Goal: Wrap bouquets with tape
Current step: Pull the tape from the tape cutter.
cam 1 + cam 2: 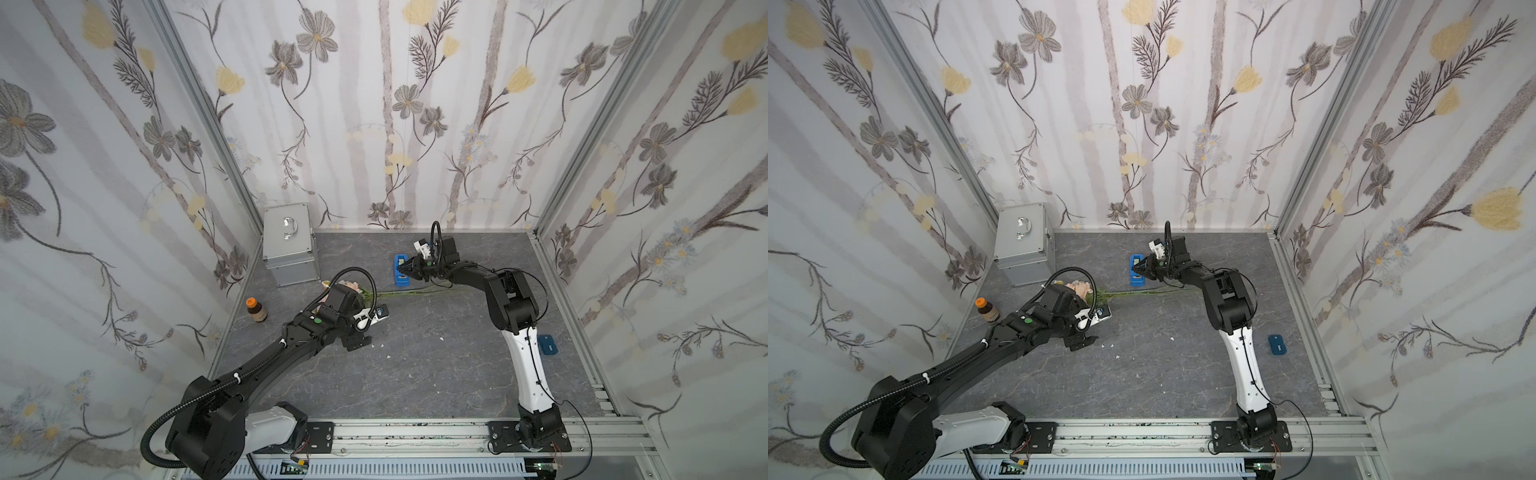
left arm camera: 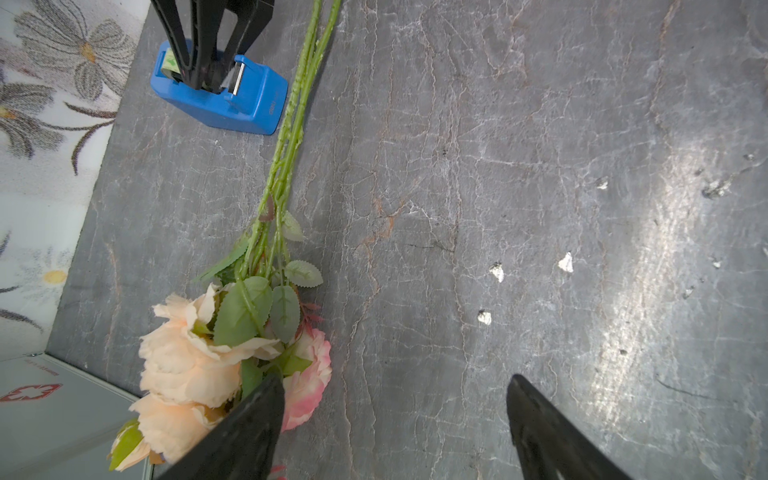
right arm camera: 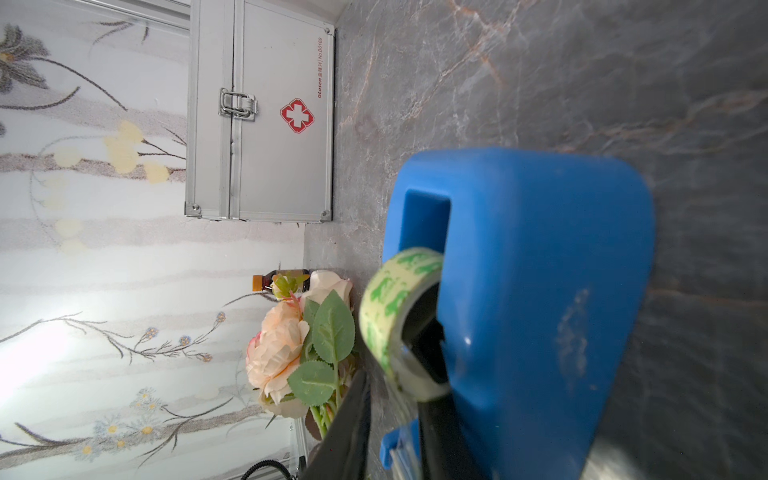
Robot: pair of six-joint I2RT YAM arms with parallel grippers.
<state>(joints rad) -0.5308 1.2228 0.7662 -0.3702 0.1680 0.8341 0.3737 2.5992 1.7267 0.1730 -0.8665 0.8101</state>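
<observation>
The bouquet [image 2: 232, 345] lies on the grey table, with its pale pink flowers [image 1: 345, 286] by my left arm and its green stems [image 1: 415, 293] running right past the blue tape dispenser [image 1: 401, 282]. My left gripper [image 2: 397, 380] hangs open over bare table, one finger just beside the flower heads. My right gripper [image 3: 392, 390] reaches down into the dispenser [image 3: 540, 291]. Its jaws stand close together on either side of the strip that leads off the pale green tape roll [image 3: 395, 299]. Whether they pinch the strip does not show.
A silver first-aid case [image 1: 289, 245] stands in the back left corner. A brown bottle [image 1: 256, 309] with an orange cap stands by the left wall. A small dark blue object [image 1: 547, 344] lies at the right. White scraps [image 1: 388, 356] dot the middle. Papered walls enclose three sides.
</observation>
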